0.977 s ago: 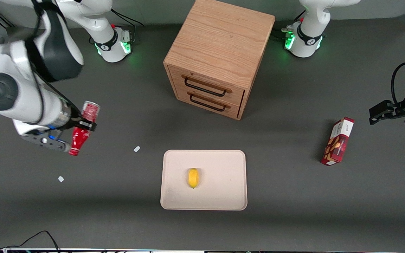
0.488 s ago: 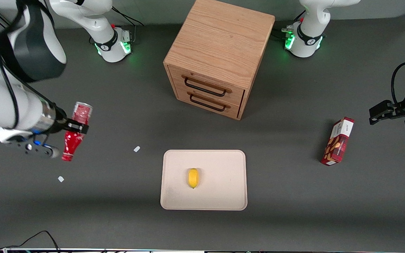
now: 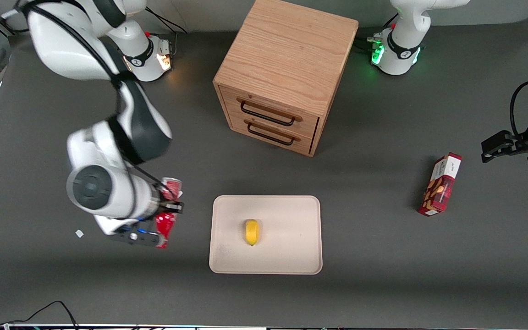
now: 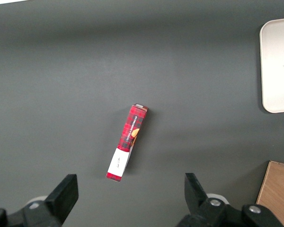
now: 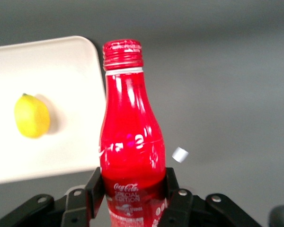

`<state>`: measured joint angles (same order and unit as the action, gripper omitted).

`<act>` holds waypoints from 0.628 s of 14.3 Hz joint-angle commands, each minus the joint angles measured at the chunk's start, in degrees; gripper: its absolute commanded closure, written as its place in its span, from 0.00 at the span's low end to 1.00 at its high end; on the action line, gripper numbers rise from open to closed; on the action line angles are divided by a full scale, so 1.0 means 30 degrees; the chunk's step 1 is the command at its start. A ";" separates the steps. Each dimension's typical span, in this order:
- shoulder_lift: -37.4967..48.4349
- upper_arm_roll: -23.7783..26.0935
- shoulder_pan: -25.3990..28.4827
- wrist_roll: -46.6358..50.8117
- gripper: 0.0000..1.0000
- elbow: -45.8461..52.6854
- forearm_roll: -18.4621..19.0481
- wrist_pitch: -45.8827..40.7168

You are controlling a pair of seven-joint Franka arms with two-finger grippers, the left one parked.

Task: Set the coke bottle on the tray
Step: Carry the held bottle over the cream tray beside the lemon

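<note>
My right gripper (image 3: pixel 168 207) is shut on the red coke bottle (image 3: pixel 166 222) and holds it in the air beside the tray's short edge on the working arm's side. The bottle's silvery base (image 3: pixel 172 184) points away from the front camera, its cap toward it. In the right wrist view the gripper (image 5: pixel 131 189) clamps the bottle's (image 5: pixel 128 142) lower body, fingers (image 5: pixel 95 187) pressed on both sides. The cream-beige tray (image 3: pixel 287 215) lies on the table with a yellow lemon (image 3: pixel 251 232) on it; both show in the right wrist view, tray (image 5: pixel 61 71) and lemon (image 5: pixel 32 116).
A wooden drawer cabinet (image 3: pixel 287 68) stands farther from the front camera than the tray. A red snack box (image 3: pixel 440 184) lies toward the parked arm's end, also in the left wrist view (image 4: pixel 127 142). Small white scraps (image 3: pixel 79 233) lie on the table near the working arm.
My right gripper has carried the bottle sideways toward the tray and nearer the front camera, from well off the tray's side to right beside its short edge. The grip is unchanged.
</note>
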<state>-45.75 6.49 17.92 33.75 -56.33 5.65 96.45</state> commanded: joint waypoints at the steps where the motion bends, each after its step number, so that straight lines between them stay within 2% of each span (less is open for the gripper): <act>1: -0.2322 -0.0961 0.1409 0.1055 1.00 0.1491 -0.0036 0.1711; 9: -0.4729 -0.0932 0.2437 0.0821 1.00 0.1403 0.0022 0.3999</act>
<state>-57.97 4.48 24.12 36.01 -55.22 5.65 107.54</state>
